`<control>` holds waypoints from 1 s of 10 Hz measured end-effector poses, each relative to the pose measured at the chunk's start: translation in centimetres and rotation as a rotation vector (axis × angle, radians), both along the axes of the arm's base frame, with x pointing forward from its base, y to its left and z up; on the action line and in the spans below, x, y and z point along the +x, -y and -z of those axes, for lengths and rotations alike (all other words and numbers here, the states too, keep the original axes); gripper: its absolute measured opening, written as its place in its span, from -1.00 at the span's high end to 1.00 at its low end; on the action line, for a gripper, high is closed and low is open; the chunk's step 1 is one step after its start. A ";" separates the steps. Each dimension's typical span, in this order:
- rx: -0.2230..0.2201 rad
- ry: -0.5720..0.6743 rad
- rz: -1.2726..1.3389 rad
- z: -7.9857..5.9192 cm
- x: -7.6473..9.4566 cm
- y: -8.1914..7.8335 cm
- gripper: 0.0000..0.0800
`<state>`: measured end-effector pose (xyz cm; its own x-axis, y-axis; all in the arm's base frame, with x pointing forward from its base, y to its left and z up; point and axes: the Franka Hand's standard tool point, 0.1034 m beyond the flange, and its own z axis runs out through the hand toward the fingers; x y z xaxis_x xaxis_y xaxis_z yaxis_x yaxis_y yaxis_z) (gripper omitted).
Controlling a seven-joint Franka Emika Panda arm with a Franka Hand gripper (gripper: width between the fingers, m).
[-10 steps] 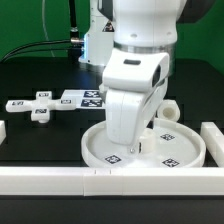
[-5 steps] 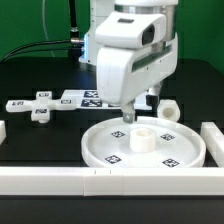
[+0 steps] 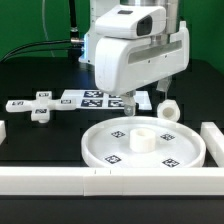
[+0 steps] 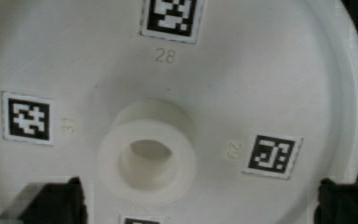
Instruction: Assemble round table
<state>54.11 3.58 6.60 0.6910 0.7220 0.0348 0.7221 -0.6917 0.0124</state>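
Observation:
The large round rimmed disc (image 3: 112,147) lies flat at the front of the table, with a raised hub (image 3: 143,138) in its middle and tags on its face. It fills the wrist view (image 4: 194,95), where the hub (image 4: 149,152) shows as a ring with a hole. My gripper (image 3: 142,101) hangs above the disc's far edge, open and empty. Its dark fingertips (image 4: 60,200) stand wide apart. The short thick post (image 3: 168,109) stands behind the disc toward the exterior view's right. The small cross-shaped piece (image 3: 40,107) lies at the exterior view's left.
The marker board (image 3: 88,98) lies behind the disc, partly hidden by my arm. A long white rail (image 3: 100,181) runs along the front. Another rail (image 3: 212,136) stands at the exterior view's right, and a short end piece (image 3: 3,130) at its left.
My gripper has risen from the disc's surface and drawn back and upward. The hub, hidden by the gripper before, now shows. The disc has stayed in place.

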 end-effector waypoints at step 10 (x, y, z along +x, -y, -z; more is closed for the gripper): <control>0.103 -0.127 1.114 1.5 -3.4 -3.9 -0.62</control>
<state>50.70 7.51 5.06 0.9514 -0.3025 -0.0582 -0.3073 -0.9450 -0.1116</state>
